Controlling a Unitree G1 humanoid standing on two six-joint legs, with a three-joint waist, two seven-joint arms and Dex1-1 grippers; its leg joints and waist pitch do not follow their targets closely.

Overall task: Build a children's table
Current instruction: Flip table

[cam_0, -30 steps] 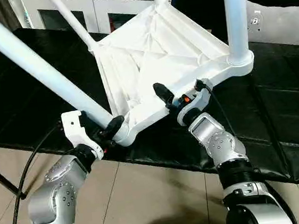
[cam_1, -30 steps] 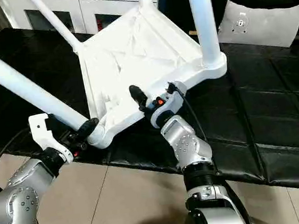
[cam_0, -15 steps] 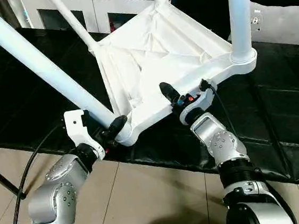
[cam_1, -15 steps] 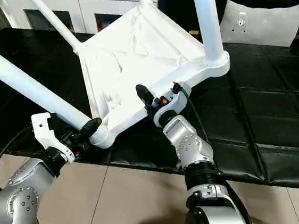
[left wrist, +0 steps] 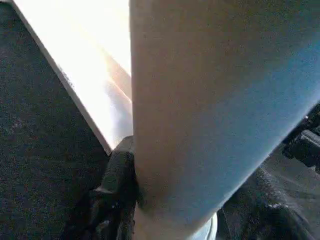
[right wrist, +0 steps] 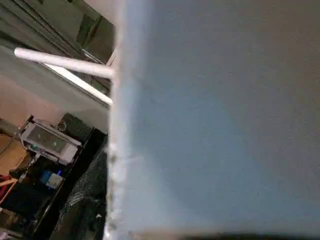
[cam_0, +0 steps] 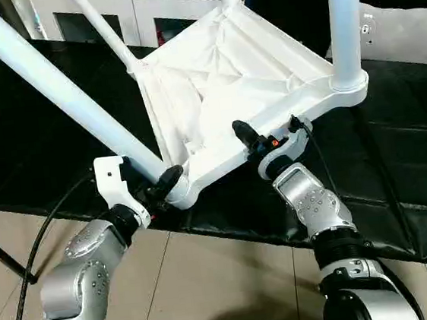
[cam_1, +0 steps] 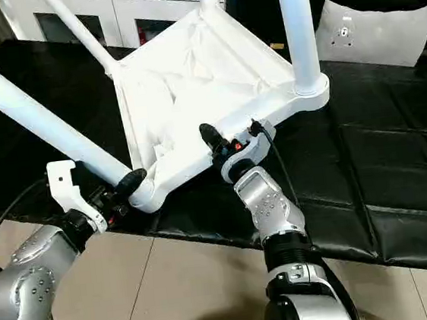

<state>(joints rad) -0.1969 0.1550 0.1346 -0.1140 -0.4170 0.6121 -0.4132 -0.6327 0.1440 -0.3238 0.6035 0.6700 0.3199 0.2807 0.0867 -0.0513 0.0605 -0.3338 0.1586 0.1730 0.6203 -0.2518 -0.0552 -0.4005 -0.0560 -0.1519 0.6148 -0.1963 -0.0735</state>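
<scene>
White children's table [cam_0: 227, 74] upside-down, ribbed, 4 legs up; both grippers' jaws grip it.

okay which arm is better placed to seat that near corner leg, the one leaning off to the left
Left, I'd judge. The left gripper is closed round the base of the leaning leg, right at its corner socket. The right gripper is clamped on the tabletop's near edge, better placed to steady it.
</scene>
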